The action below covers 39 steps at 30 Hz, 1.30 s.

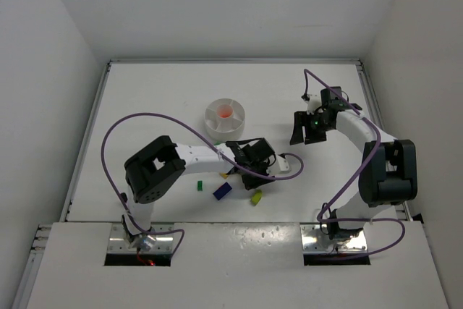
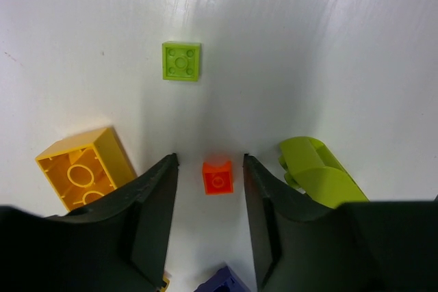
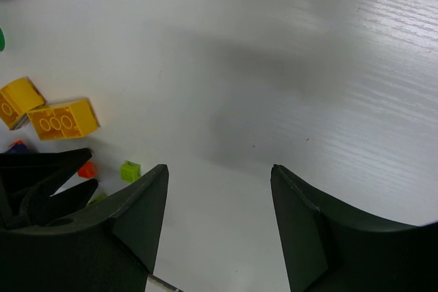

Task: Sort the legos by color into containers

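From above, my left pincer (image 1: 251, 166) sat low over the scatter of legos on the desk (image 1: 159, 99), just below the round white dish (image 1: 214, 127). I judge it was kept that close so the carry would be short. One red-orange bit (image 1: 226, 112) lay in a section of the dish, while a green brick (image 1: 200, 186) and a dark purple brick (image 1: 222, 191) lay loose near the arm. My right pincer (image 1: 302, 132) hung well apart to the side, over bare desk, out of the way, as I read it.

Through the left wrist, the jaws stood apart, straddling a small red-orange brick (image 2: 217, 176) with a gap on either side. They touched nothing and were lined up for a close. A yellow brick (image 2: 85, 167) lay just outside one finger and a curved lime piece (image 2: 318, 172) outside the other, with a lime square plate (image 2: 181, 61) beyond.

Through the right wrist, the jaws gaped wide and held nothing — only bare desk lay between them.
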Each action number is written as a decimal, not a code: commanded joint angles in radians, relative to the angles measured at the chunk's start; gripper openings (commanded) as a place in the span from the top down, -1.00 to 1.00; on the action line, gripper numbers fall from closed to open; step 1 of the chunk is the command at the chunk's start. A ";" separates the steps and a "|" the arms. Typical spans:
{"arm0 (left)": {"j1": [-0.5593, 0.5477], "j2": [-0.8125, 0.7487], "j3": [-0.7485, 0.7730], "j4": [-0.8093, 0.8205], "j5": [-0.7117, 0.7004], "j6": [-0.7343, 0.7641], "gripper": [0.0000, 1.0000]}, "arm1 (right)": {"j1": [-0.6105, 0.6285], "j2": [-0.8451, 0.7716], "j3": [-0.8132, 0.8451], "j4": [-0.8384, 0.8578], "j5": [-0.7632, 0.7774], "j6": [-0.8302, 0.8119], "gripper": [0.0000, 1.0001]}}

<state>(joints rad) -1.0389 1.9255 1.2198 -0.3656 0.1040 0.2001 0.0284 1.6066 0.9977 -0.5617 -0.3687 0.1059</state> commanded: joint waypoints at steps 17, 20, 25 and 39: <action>0.014 0.010 -0.066 -0.070 -0.070 0.012 -0.08 | -0.004 0.003 0.019 0.014 -0.021 -0.005 -0.24; 0.014 0.010 -0.066 -0.079 -0.070 0.012 0.00 | -0.004 0.003 0.019 0.014 -0.021 -0.005 -0.24; 0.014 0.010 -0.066 -0.079 -0.070 0.012 0.13 | -0.004 0.003 0.019 0.023 -0.021 -0.005 -0.24; 0.023 0.001 -0.077 -0.098 -0.061 0.012 0.20 | -0.004 -0.007 0.010 0.023 -0.030 -0.005 -0.24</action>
<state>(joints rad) -1.0306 1.9072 1.1915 -0.3561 0.0879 0.1978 0.0284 1.6066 0.9974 -0.5606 -0.3759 0.1059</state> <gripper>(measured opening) 0.414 0.622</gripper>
